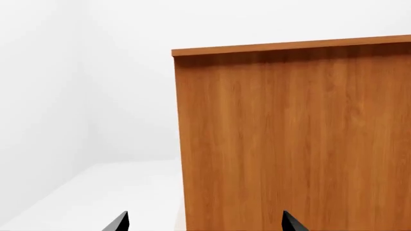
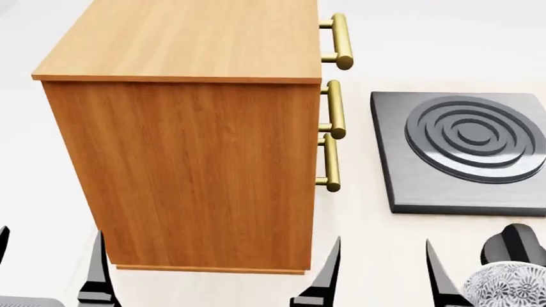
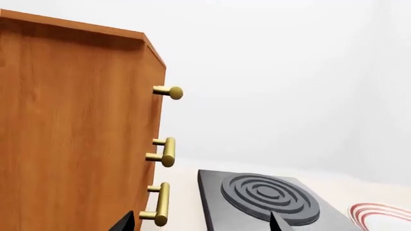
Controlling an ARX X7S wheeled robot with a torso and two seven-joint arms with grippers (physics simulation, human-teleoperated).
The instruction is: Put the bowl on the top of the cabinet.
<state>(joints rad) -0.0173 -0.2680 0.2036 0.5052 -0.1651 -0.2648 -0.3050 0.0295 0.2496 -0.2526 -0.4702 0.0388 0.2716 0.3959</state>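
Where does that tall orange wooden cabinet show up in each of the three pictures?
Head view: the cabinet fills the left and centre, seen from above, top bare.
Left wrist view: its plain side fills the right half.
Right wrist view: it stands at the left edge.
Shared landmark: the brass handles, visible in the head and right wrist views.

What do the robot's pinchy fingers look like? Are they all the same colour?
Yes, all black. The left gripper and right gripper each have two slim, flat fingers tapering to sharp points, like little blades. No cables or markings show, and the arms themselves are out of sight.
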